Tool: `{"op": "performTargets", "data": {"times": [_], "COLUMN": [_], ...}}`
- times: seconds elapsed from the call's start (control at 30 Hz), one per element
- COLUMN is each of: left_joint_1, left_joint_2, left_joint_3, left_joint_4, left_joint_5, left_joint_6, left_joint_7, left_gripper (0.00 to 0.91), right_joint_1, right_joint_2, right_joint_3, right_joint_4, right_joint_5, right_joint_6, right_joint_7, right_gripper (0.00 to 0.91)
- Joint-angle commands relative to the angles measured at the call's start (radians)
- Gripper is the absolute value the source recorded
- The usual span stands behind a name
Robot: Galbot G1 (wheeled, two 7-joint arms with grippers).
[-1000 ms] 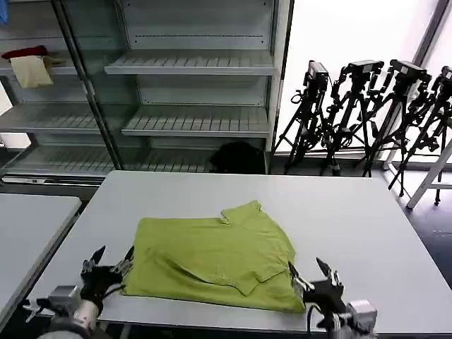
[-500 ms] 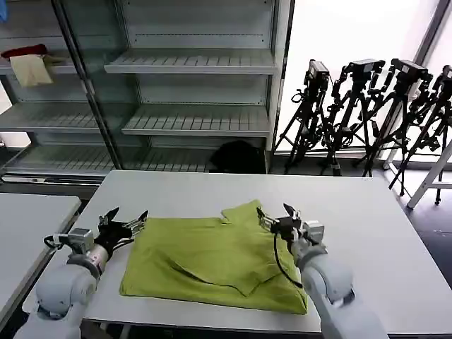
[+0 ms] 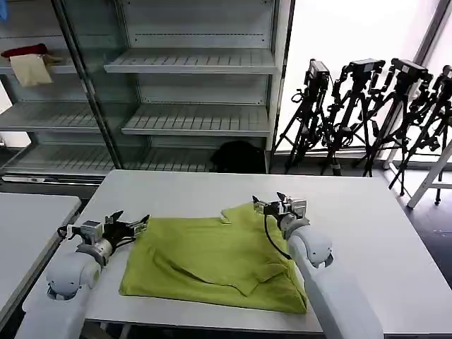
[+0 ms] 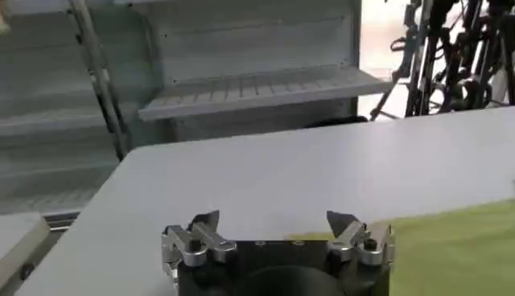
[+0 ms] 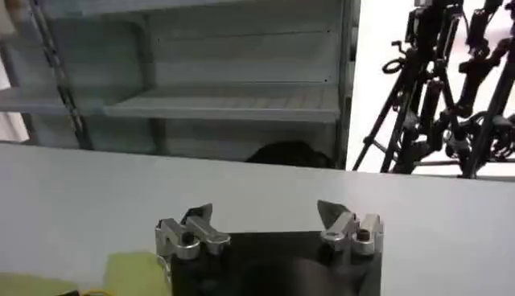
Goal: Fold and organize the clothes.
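The lime-green short-sleeved thin-fabric T-shirt (image 3: pixel 215 258) lies partly folded on the flat white bench (image 3: pixel 367 240), toward its near edge. The left pincer (image 3: pixel 131 226) hovers at the garment's far left corner, fingers spread, holding nothing. The right pincer (image 3: pixel 268 203) sits above the far edge beside the upturned sleeve, fingers likewise spread and empty

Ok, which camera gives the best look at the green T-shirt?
The head view: the whole T-shirt lies partly folded on the table. The left wrist view catches one green edge, the right wrist view a small corner.
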Motion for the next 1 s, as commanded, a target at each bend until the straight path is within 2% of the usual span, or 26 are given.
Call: {"op": "performTargets", "data": {"times": [0.03,0.17,0.33,0.47,0.6,0.63,0.7,0.77,0.8,0.87,0.9,0.93,0.97,1.0], "left_joint_1": [-0.013,-0.012,-0.014,-0.015,-0.014,-0.013,-0.01,-0.008,-0.007,-0.006,-0.006,-0.006,-0.005,-0.004], "left_joint_2": [0.006,-0.001,-0.01,-0.013,-0.018,-0.021,-0.024,-0.027,-0.029,-0.03,-0.031,-0.031,-0.03,-0.03], "left_joint_3": [0.017,0.02,0.02,0.02,0.019,0.019,0.019,0.019,0.018,0.018,0.018,0.018,0.018,0.016], "left_joint_4": [0.048,0.051,0.057,0.061,0.065,0.066,0.065,0.062,0.061,0.058,0.057,0.056,0.056,0.055], "left_joint_5": [0.023,0.034,0.045,0.052,0.055,0.055,0.057,0.059,0.06,0.062,0.062,0.062,0.063,0.063], "left_joint_6": [0.001,0.001,0.0,-0.001,-0.001,-0.001,-0.001,-0.001,-0.001,-0.002,-0.001,-0.002,-0.001,-0.001], "left_joint_7": [0.021,0.022,0.024,0.033,0.04,0.042,0.047,0.05,0.052,0.053,0.054,0.054,0.054,0.059], "left_gripper": [0.907,0.897,0.715,0.645,0.595,0.534,0.504,0.464,0.453,0.413,0.383,0.272,0.202,0.141], "right_joint_1": [0.049,0.047,0.035,0.021,0.01,0.006,0.001,-0.004,-0.006,-0.008,-0.009,-0.01,-0.011,-0.013], "right_joint_2": [0.009,0.019,0.024,0.023,0.03,0.031,0.031,0.033,0.034,0.036,0.036,0.034,0.031,0.03], "right_joint_3": [-0.016,-0.018,-0.021,-0.026,-0.03,-0.032,-0.037,-0.039,-0.04,-0.043,-0.043,-0.043,-0.044,-0.044], "right_joint_4": [-0.069,-0.087,-0.094,-0.092,-0.104,-0.105,-0.106,-0.105,-0.105,-0.104,-0.103,-0.1,-0.098,-0.096], "right_joint_5": [-0.009,-0.03,-0.059,-0.075,-0.093,-0.097,-0.104,-0.112,-0.115,-0.118,-0.118,-0.118,-0.117,-0.116], "right_joint_6": [0.001,0.001,0.002,0.002,0.003,0.003,0.003,0.003,0.003,0.003,0.002,0.002,0.002,0.002], "right_joint_7": [-0.002,-0.007,-0.018,-0.025,-0.03,-0.033,-0.039,-0.046,-0.048,-0.049,-0.049,-0.049,-0.05,-0.051], "right_gripper": [0.907,0.907,0.907,0.907,0.796,0.766,0.746,0.685,0.615,0.383,0.312,0.171,0.091,0.05]}}
